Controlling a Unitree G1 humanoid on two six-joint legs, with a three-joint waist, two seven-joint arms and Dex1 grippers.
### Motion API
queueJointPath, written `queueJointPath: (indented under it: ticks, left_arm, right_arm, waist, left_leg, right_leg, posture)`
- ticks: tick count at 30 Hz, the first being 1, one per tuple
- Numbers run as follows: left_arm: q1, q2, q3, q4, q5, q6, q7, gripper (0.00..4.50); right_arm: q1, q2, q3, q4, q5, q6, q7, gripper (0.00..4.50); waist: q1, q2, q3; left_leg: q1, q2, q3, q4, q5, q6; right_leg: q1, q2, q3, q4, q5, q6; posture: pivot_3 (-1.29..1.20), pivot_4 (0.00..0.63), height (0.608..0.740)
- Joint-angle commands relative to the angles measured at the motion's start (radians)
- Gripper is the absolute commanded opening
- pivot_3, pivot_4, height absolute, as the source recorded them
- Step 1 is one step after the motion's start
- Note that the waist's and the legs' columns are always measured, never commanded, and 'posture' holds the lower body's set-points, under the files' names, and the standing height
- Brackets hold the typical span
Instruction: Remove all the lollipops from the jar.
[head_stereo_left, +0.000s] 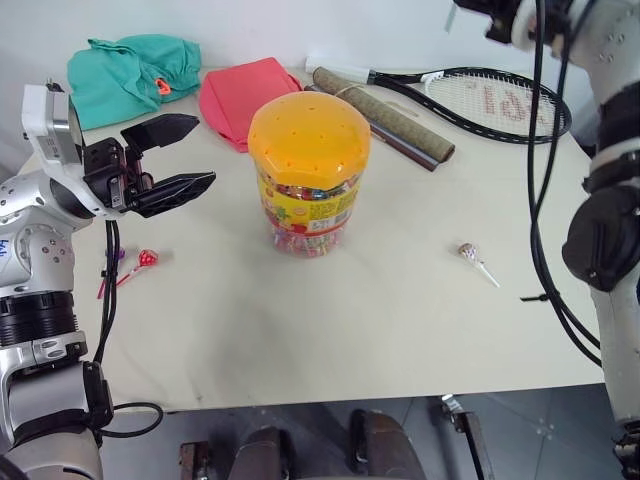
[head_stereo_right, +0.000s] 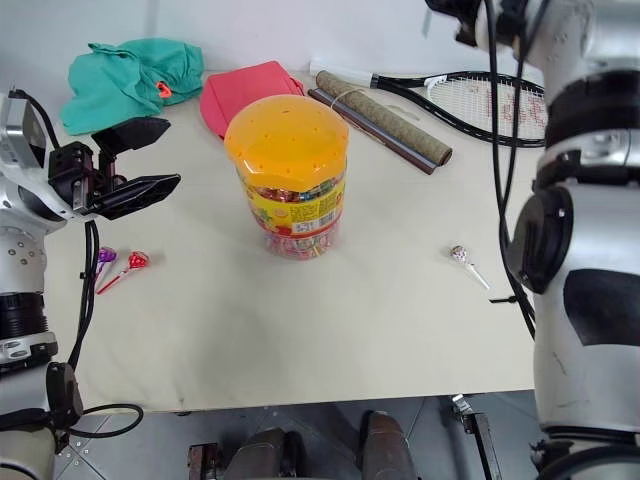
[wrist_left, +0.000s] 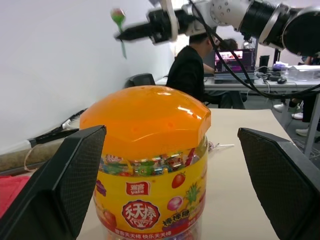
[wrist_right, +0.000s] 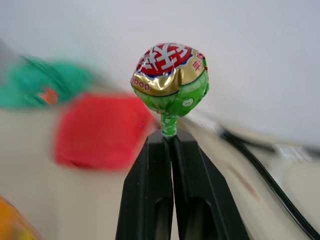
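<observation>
Right hand (wrist_right: 170, 137) pinches the green lollipop (wrist_right: 170, 80) above racket (head_stereo_left: 480, 100) and red cloth (head_stereo_left: 245, 95).

The clear plastic jar with the orange faceted lid (head_stereo_left: 308, 170) stands alone mid-table, with bare cream tabletop (head_stereo_left: 330, 330) open in front of it and to both sides. Behind it, a folded red cloth (head_stereo_left: 245, 95), a brown rolled mat (head_stereo_left: 385, 115) and a black racket (head_stereo_left: 480, 100) crowd the far edge. Small wrapped lollipops lie near the left edge (head_stereo_right: 135, 262) and on the right (head_stereo_left: 468, 253).
</observation>
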Motion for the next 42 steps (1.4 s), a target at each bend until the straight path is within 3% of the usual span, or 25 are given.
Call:
queueJointPath:
  ticks: [1,4,7,10,23,31,36,42]
  left_arm:
    - [0.022,0.036,0.030,-0.042,-0.019,0.011,-0.002,4.50]
    - [0.048,0.048,0.039,-0.062,-0.025,0.025,0.003,4.50]
    - [0.054,0.048,0.039,-0.067,-0.027,0.028,0.006,4.50]
    - [0.058,0.046,0.037,-0.073,-0.028,0.031,0.007,4.50]
    - [0.199,0.099,0.067,-0.167,-0.062,0.114,-0.012,4.50]
    - [0.354,0.105,0.086,-0.279,-0.078,0.192,0.053,4.50]
    - [0.421,0.093,0.097,-0.294,-0.066,0.231,0.140,4.50]
    - [0.461,0.025,0.106,-0.325,-0.043,0.214,0.293,4.50]
  right_arm:
    - [0.159,-0.107,0.066,-0.213,-0.052,0.212,0.006,0.04]
    - [0.421,-0.212,0.055,-0.387,-0.057,0.390,-0.014,0.04]
    - [0.569,-0.258,0.007,-0.489,-0.042,0.441,-0.044,0.04]
    - [0.655,-0.285,-0.033,-0.536,-0.032,0.493,-0.069,0.04]
    - [0.921,-0.333,-0.143,-0.579,0.029,0.564,-0.108,0.04]
    - [1.055,-0.312,-0.205,-0.661,0.088,0.542,-0.112,2.75]
    - [1.150,-0.279,-0.302,-0.849,0.177,0.465,-0.065,4.44]
    - [1.289,-0.207,-0.309,-1.189,0.367,0.372,0.089,4.47]
  waist:
    - [0.001,0.000,0.000]
    - [0.020,0.000,0.000]
    - [0.031,0.003,0.002]
    - [0.031,0.009,0.005]
    - [0.032,0.009,0.005]
    - [0.056,0.008,0.005]
    - [0.059,0.008,0.005]
    - [0.061,0.008,0.004]
  left_leg:
    - [0.000,0.000,0.001,0.000,0.000,0.000]
    - [-0.001,0.000,0.000,0.001,0.000,0.000]
    - [-0.003,-0.001,0.001,0.001,0.000,0.000]
    - [-0.004,-0.001,0.005,0.001,0.000,0.000]
    - [0.000,0.001,0.014,0.002,0.000,0.000]
    - [0.000,0.001,0.014,0.004,0.000,0.000]
    - [0.000,0.001,0.014,0.005,0.000,0.000]
    - [0.001,0.001,0.014,0.004,0.000,0.000]
  right_leg:
    - [0.000,0.000,0.000,0.000,0.000,0.000]
    - [0.000,0.000,0.000,0.002,0.000,0.000]
    - [-0.001,0.000,0.000,0.001,0.000,0.000]
    - [-0.003,-0.002,0.000,-0.002,0.000,0.000]
    - [-0.002,-0.001,0.002,-0.003,0.000,0.000]
    - [-0.002,-0.001,0.003,-0.003,0.000,0.000]
    - [-0.001,-0.001,0.003,-0.003,0.000,0.000]
    - [-0.001,-0.001,0.003,-0.003,0.000,0.000]
  posture:
    - [0.00,0.150,0.740]
    - [0.00,0.150,0.740]
    - [0.00,0.150,0.740]
    - [0.00,0.150,0.740]
    - [0.00,0.150,0.740]
    - [0.00,0.150,0.740]
    - [0.00,0.150,0.740]
    - [0.00,0.150,0.740]
